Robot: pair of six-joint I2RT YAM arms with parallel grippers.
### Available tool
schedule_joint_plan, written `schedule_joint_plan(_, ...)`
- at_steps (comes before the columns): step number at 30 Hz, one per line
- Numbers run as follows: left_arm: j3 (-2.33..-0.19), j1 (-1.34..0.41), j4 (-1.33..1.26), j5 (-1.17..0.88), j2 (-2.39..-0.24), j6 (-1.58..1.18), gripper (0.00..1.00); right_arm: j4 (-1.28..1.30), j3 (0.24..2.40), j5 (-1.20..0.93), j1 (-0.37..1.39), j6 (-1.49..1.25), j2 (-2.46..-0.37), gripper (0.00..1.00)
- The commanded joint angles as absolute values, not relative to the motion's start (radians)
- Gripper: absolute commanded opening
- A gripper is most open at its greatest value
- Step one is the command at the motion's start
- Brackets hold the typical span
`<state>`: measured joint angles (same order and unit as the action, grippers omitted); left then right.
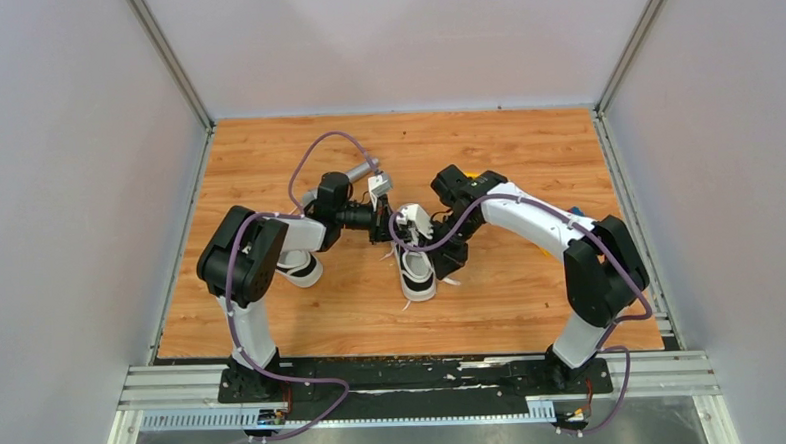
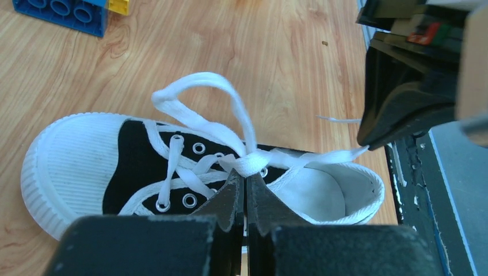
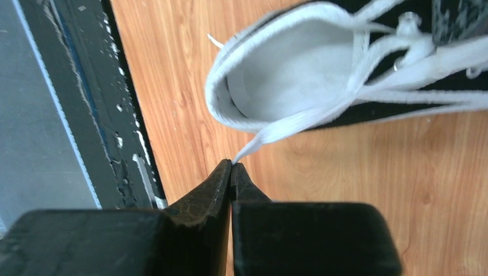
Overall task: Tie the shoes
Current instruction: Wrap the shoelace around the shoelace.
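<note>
The right claw [image 3: 232,168] clamps only the lace end [image 3: 288,129]; a tug could slip it free. The left claw [image 2: 246,183] sits closed at the knot [image 2: 248,163].

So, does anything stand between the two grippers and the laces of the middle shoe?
Nothing visible does. The left gripper has its jaws shut against the knot of the shoe, and the right gripper has its jaws shut on the lace end beside the heel. The blue block lies apart from the shoe.

Left fingers [image 2: 227,201], closed, touch the knot [image 2: 248,163] on 1 shoe [image 2: 75,167]; right fingers [image 2: 403,98] pinch the lace end [image 2: 339,154] above its heel.
</note>
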<state>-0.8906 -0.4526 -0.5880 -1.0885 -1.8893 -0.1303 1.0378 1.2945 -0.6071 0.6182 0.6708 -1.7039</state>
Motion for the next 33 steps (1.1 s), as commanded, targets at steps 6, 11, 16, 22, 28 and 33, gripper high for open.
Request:
schedule_joint_plan(6, -0.871, -0.448, -0.786, -1.184, -1.899, -0.272, 0.00, 0.902, 1.226, -0.494, 0.574, 0.679, -1.652, 0.10)
schedule_joint_plan(11, -0.860, -0.448, -0.806, -1.225, -1.901, -0.261, 0.00, 0.892, 1.257, -0.561, 0.509, 0.689, -1.659, 0.28)
schedule_joint_plan(16, -0.859, -0.448, -0.786, -1.245, -1.910, -0.227, 0.00, 0.895, 1.308, -0.739, 0.411, 0.756, -1.685, 0.45)
schedule_joint_plan(22, -0.894, -0.448, -0.790, -1.298, -1.955, -0.221, 0.00, 0.896, 1.506, -0.966, 0.353, 0.705, -1.884, 0.45)
schedule_joint_plan(28, -0.931, -0.435, -0.760, -1.289, -1.980, -0.235, 0.00, 0.901, 1.619, -1.088, 0.361, 0.676, -2.032, 0.36)
schedule_joint_plan(33, -0.952, -0.416, -0.610, -1.253, -1.972, -0.190, 0.00, 0.940, 1.627, -1.136, 0.363, 0.718, -2.064, 0.32)
